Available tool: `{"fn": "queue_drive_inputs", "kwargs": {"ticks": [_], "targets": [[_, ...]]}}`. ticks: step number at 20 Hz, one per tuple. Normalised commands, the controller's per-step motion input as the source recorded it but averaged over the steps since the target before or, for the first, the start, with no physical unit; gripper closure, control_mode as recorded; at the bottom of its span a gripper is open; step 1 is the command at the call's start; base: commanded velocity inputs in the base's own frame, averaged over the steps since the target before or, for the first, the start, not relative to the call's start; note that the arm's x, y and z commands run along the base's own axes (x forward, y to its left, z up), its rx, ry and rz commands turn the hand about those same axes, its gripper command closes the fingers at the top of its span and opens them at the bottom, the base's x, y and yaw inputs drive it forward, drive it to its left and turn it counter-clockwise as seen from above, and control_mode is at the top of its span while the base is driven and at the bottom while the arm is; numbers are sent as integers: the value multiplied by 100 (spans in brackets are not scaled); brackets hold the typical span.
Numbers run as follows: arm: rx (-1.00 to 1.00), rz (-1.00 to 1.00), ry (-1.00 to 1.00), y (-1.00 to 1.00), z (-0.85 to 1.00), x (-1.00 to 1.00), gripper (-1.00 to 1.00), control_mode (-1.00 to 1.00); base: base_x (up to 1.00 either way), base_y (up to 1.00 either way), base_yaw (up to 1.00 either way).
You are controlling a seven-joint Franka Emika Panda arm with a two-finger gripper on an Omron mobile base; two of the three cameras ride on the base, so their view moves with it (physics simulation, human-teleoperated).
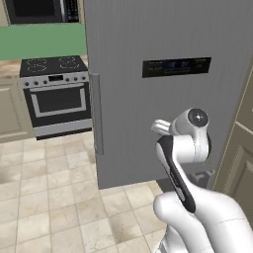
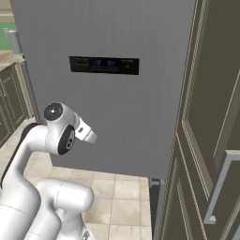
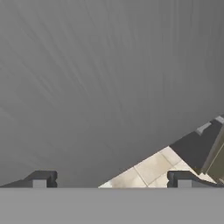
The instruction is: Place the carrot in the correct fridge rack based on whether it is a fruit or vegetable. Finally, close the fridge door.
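Observation:
The tall grey fridge door (image 1: pixel 163 94) (image 2: pixel 108 89) stands swung out in front of me, with its dark display panel (image 1: pixel 176 66) (image 2: pixel 104 64) high up and its long vertical bar handle (image 1: pixel 96 113) on its left edge. My gripper (image 3: pixel 111 180) is open and empty, its two dark fingertips (image 3: pixel 41 179) wide apart, close to the lower part of the grey door (image 3: pixel 96 78). The carrot and the fridge rack are out of view behind the door.
A steel oven with a black cooktop (image 1: pixel 55 94) stands at the back left under a microwave (image 1: pixel 42 11). Dark taupe cabinet doors (image 2: pixel 211 140) rise on the right, one with a grey handle (image 2: pixel 220 183). Tiled floor (image 1: pixel 54 197) lies open to the left.

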Motion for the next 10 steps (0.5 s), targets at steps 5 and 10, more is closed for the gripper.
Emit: {"fn": "queue_drive_inputs", "kwargs": {"ticks": [5, 10], "targets": [[0, -15, -3, -15, 0, 40, -100, -100, 0, 0, 0], [0, -14, -1, -47, 0, 32, -100, -100, 0, 0, 0]]}}
